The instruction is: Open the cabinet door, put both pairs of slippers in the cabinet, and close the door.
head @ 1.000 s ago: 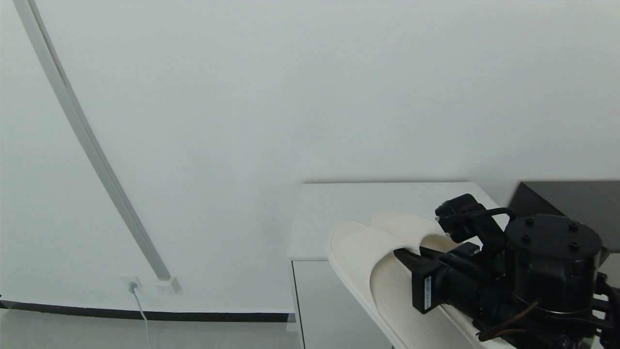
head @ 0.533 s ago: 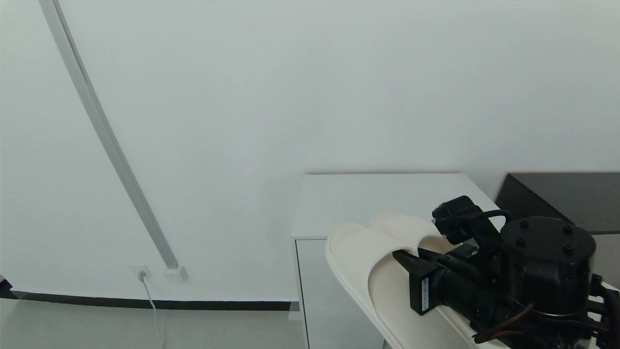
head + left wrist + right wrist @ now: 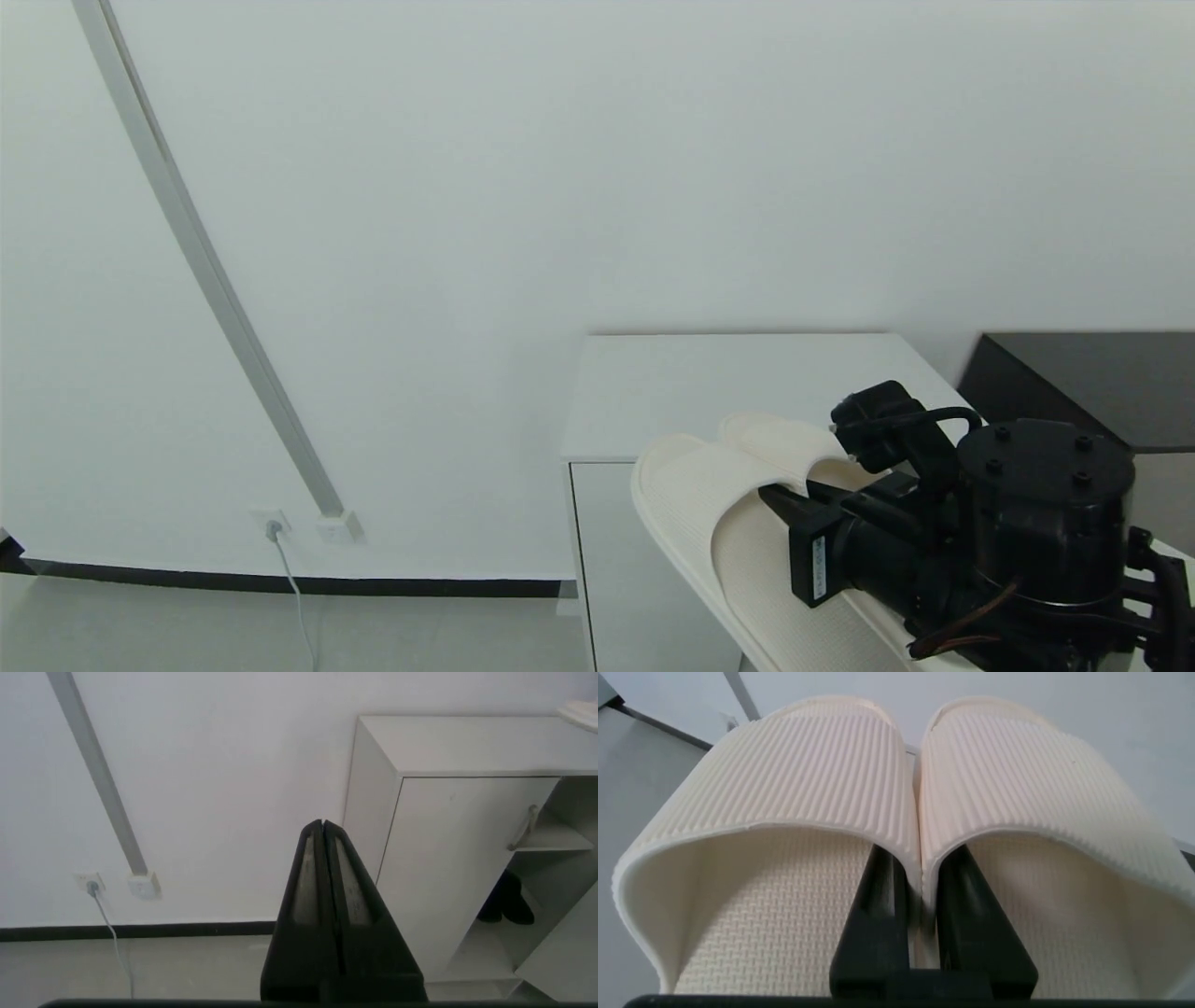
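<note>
**Cabinet** [image 3: 738, 387]: white, set against the wall [image 3: 560, 168], right of centre ahead of you. From the left wrist, its near front panel [image 3: 458, 868] is shut, with a handle [image 3: 525, 826] at the edge. Beside that the inside lies open, with a shelf [image 3: 553, 840] across it. There is a dark shape [image 3: 509, 901] on the lower level, too small to name. Judgement: the cabinet is already opened, so the step in hand is loading.

**Slippers** [image 3: 691, 485]: one cream pair, carried in the air in front of the cabinet's near corner. The toes are raised and point toward the cabinet. They lie side by side with their inner edges touching. Judgement: toes-first suits sliding them onto a level inside.

**Right gripper** [image 3: 794, 499]: one finger sits inside each slipper, and the claw is clamped on the two touching strap walls [image 3: 920, 812]. That is why both travel as one. Judgement: the hold is narrow, so expect the pair to swivel, or one slipper to slide out, if you tip it sharply.

**Left gripper** [image 3: 322, 873]: claw pressed together with nothing in it. It is aimed at the wall beside the cabinet and is well apart from the handle. Judgement: it is kept out of the way, free for the closing step.
</note>
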Motion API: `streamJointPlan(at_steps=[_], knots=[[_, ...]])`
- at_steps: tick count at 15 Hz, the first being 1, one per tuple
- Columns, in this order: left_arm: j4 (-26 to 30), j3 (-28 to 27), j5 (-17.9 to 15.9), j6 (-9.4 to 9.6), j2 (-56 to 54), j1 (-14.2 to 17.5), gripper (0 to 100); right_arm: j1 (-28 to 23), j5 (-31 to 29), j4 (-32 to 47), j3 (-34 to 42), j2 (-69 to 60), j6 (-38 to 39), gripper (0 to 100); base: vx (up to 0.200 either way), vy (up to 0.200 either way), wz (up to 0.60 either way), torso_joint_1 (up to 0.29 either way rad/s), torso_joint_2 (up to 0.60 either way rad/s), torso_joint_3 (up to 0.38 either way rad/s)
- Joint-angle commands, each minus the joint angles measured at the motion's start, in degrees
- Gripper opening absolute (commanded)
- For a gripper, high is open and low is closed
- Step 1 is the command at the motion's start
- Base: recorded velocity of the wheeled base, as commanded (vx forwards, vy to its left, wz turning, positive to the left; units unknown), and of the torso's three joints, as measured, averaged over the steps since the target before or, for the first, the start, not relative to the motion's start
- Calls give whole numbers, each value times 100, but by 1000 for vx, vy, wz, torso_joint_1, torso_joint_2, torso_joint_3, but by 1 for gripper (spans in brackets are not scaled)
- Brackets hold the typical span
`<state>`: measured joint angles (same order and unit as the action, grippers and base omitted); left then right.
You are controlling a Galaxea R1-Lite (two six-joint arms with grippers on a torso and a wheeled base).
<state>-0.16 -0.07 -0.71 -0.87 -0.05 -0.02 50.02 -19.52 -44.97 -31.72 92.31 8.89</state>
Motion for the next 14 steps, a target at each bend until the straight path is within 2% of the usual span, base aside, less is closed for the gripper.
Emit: streamJointPlan(at_steps=[1, 14], knots=[[-2, 7, 0, -1, 5, 2, 0, -1, 1, -3, -1, 33, -1, 0, 0, -200, 0, -2, -7, -2], [-2, -1, 0, -1, 5, 2, 0, -1, 1, -12, -1, 103, -1, 0, 0, -200, 0, 2, 2, 3]])
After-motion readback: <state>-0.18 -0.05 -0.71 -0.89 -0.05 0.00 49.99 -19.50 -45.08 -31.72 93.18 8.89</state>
